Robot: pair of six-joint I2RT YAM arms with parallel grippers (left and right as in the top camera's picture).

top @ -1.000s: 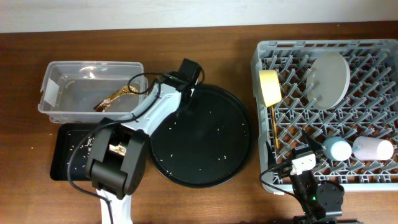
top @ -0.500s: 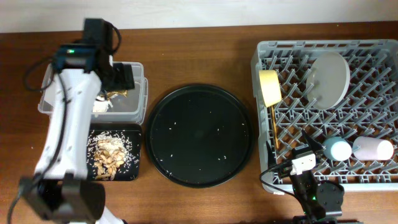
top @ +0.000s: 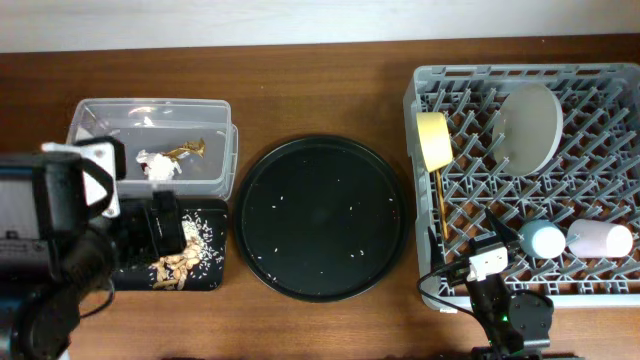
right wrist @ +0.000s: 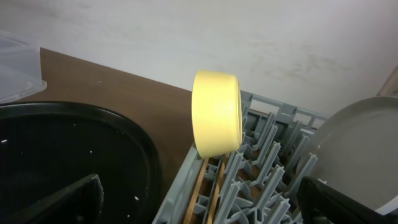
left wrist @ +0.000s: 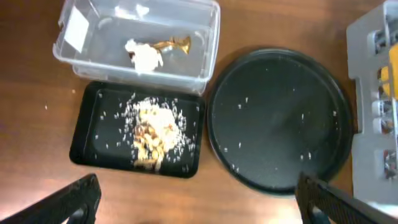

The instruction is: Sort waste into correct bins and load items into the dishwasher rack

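The clear tub [top: 90,120] holds the white napkin [top: 158,165] and the gold wrapper [top: 185,150]. Brownish food scraps [left wrist: 152,127] with pale grains lie in the shallow black tray [left wrist: 87,134]. My left gripper [left wrist: 199,205] hangs open and empty high over the table's front left, near that tray. The grey rack [top: 600,290] carries the plate [top: 530,125], the yellow bowl [right wrist: 216,112] on edge, the chopsticks [top: 442,205], a blue cup [top: 543,240] and a pink cup [top: 600,240]. At the rack's front edge my right gripper [right wrist: 205,205] stands open and empty.
The large round black tray [top: 322,215], dotted with a few pale grains, lies between the two bins and the rack. The left arm's bulk covers the black tray's left end in the overhead view. A pale wall runs behind the table.
My left arm swung from the round tray over the tub, then back to the front left, its jaws opening. The napkin now lies in the tub. The right arm stayed still.
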